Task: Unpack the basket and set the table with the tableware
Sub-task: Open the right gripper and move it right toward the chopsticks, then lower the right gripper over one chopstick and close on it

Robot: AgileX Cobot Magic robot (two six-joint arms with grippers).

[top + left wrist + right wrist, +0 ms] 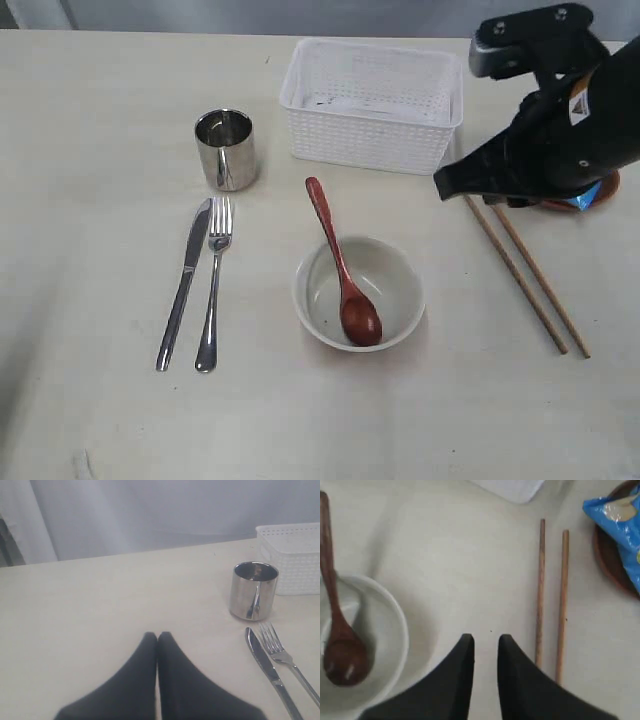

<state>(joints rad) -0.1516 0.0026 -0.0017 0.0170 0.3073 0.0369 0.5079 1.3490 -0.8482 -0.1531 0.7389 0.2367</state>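
On my left wrist feed the left gripper (157, 636) sits high over bare table (100, 100), its two black fingers pressed together with nothing between them. I can't find it on the exterior feed.

On that feed, the steel cup (226, 150) stands upright in the upper left of the frame. Below it the knife (184, 285) and fork (213, 285) lie side by side, close and almost parallel, the knife on the left.

At centre sits the white bowl (400, 290). The wooden spoon (340, 265) rests its head inside, the handle leaning over the rim toward the top of the frame. Above it, at top centre, is the white basket (370, 140).

The chopsticks (525, 275) lie as a slanted pair at lower right. The right gripper (486, 639) hovers beside them, fingers slightly apart and pinching nothing. At the right edge the dark plate (607, 560) carries a blue snack bag (615, 515), mostly hidden by the arm on the exterior feed.
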